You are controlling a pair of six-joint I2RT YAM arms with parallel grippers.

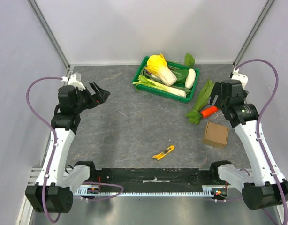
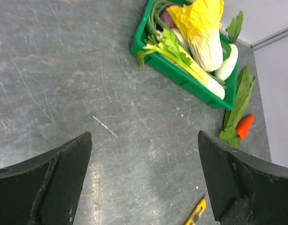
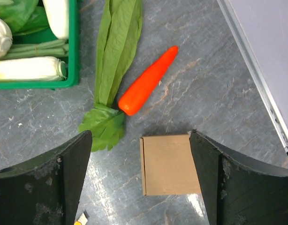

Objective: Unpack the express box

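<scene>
- The right hand [image 3: 139, 136] is held wide open above the grey marbled surface [image 3: 219, 84], and nothing is gripped by it.
- The small plain brown cardboard box [image 3: 170, 164] is seen lying flat and closed on the surface beneath this hand, in the gap between its fingers and nearer the right one; it is not touched.
- An orange carrot [image 3: 146, 82] and a long green leaf [image 3: 117, 61] are found side by side just ahead of the box, beyond the fingertips.
- A green plastic crate [image 3: 36, 84] of vegetables is seen ahead and to the left of this hand.
- The left hand [image 2: 144, 136] is spread wide and empty over bare surface, well apart from the box, with the crate ahead to its right.
- A yellow utility knife [image 2: 195, 213] is glimpsed by its right finger.
</scene>
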